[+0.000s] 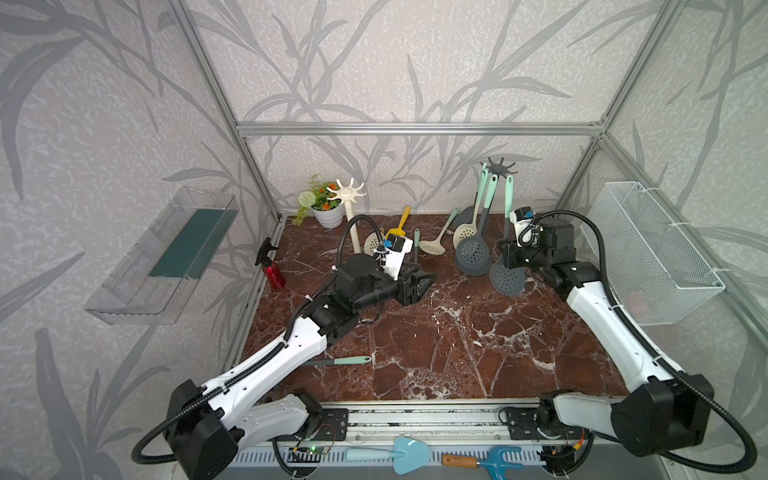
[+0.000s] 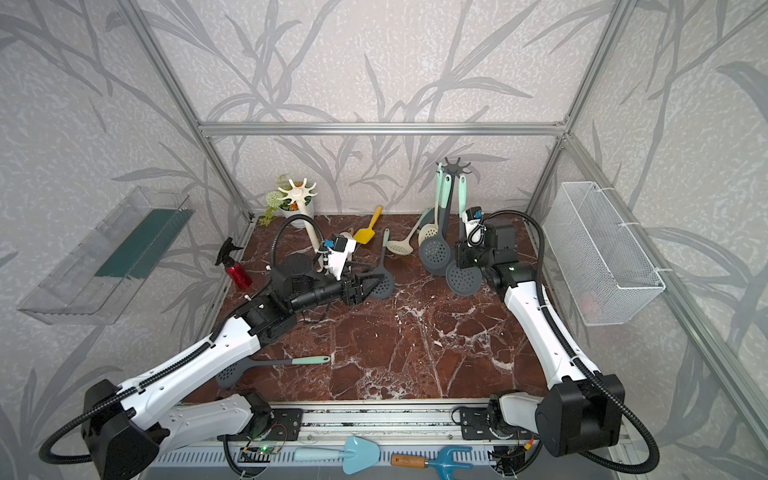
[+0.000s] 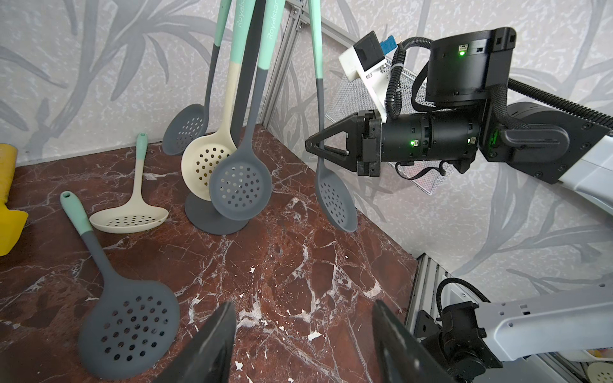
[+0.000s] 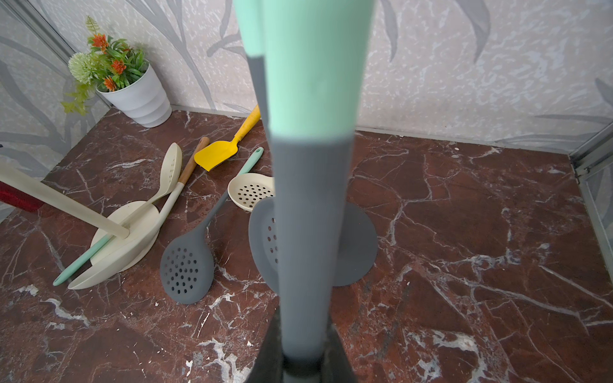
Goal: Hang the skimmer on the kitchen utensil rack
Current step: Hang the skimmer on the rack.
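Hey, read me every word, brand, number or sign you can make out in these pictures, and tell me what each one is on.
"Royalstar": on the hanging cream skimmer's mint handle, left wrist view.
"Royalstar": on the hanging grey skimmer's mint handle right beside it, same view.
No other word, number or sign can be read in any view.

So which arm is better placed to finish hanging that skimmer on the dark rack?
Right. The right gripper is shut on the skimmer, upright beside the dark rack; the left gripper is open, empty, farther away.
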Motion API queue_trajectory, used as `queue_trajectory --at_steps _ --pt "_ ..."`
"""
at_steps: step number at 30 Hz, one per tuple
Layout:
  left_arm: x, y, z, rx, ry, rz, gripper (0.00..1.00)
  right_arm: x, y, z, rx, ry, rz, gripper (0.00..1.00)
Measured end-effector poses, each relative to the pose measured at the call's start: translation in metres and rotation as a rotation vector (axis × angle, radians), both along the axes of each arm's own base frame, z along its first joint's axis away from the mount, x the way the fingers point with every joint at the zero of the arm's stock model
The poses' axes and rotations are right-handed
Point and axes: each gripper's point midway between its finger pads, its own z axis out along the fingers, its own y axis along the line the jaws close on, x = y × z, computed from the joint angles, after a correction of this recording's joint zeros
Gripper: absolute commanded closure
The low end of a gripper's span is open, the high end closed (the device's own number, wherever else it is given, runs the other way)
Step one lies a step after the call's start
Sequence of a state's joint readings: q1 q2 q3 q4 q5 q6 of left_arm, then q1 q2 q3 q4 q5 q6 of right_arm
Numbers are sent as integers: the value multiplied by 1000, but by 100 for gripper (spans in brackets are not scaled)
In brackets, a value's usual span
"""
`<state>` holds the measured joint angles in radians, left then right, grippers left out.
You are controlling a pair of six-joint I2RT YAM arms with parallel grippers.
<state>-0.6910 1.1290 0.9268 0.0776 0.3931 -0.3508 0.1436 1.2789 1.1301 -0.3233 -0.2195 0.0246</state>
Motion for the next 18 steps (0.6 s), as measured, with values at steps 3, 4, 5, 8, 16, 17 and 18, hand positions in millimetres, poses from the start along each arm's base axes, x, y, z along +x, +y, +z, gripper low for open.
queue_trajectory --at_steps 3,4,5,8,16,17,18 --pt "0 0 -1 2 1 1 36 1 1 -1 -2 3 10 100" --pt "0 0 -1 2 2 1 36 1 2 -1 -3 4 13 100" --pt "0 0 -1 2 2 2 36 2 2 -1 -5 5 15 100" --pt "0 0 -1 2 1 2 36 2 3 -1 -7 15 22 100" --pt "0 0 -1 3 0 2 36 1 4 -1 -13 48 33 100" --pt "0 0 -1 4 0 3 36 2 4 -1 -14 53 34 100" --pt "0 0 -1 3 -1 2 36 2 5 -2 -15 60 36 100"
